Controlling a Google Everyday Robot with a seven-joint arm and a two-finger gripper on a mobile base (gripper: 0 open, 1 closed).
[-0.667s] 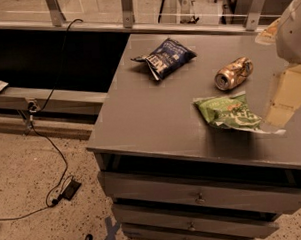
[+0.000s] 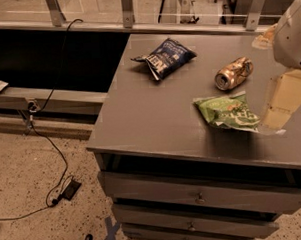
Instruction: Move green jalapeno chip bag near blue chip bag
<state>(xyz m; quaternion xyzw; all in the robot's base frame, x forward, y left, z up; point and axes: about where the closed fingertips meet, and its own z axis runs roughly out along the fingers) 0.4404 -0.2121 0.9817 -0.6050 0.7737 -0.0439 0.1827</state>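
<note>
The green jalapeno chip bag [image 2: 226, 112] lies crinkled on the grey cabinet top [image 2: 150, 112], right of centre and near the front. The blue chip bag [image 2: 163, 57] lies toward the back, left of centre, well apart from the green bag. My gripper [image 2: 284, 102] hangs at the right edge of the view, a pale beige shape under the white arm housing [image 2: 292, 33]. It is just right of the green bag and well above the surface. It holds nothing that I can see.
A crushed gold can [image 2: 233, 73] lies on its side between the two bags, toward the right. The cabinet has drawers [image 2: 199, 195] at the front. A black cable [image 2: 51, 146] runs across the speckled floor on the left, below a dark recess.
</note>
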